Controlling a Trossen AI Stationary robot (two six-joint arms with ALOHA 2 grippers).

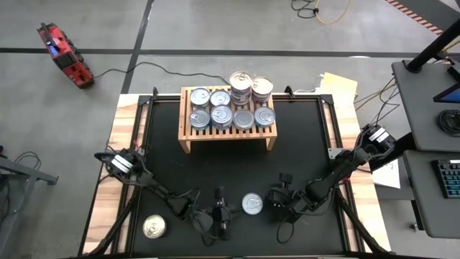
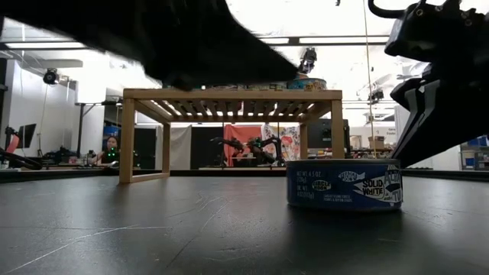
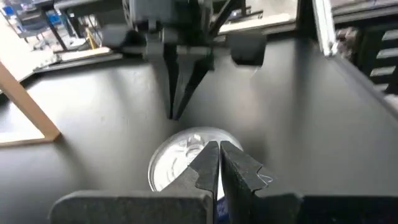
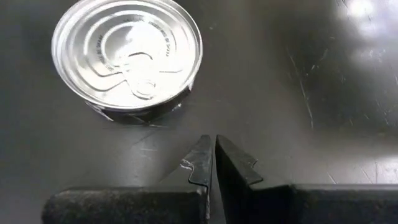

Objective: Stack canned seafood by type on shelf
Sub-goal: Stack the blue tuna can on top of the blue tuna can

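Most cans (image 1: pixel 231 104) are already placed on the shelf (image 1: pixel 188 137). One can (image 1: pixel 252 203) is left between the closed, empty left claw (image 1: pixel 221 194) and right claw (image 1: pixel 282 178); another (image 1: pixel 154 227) is seen beyond the left claw.

Bright overhead room light glares at twelve o'clock in the low view; the near arm (image 2: pixel 183 38) there blurs dark.

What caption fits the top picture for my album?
Ten cans fill the shelf; two shut grippers, left and right, flank one can.
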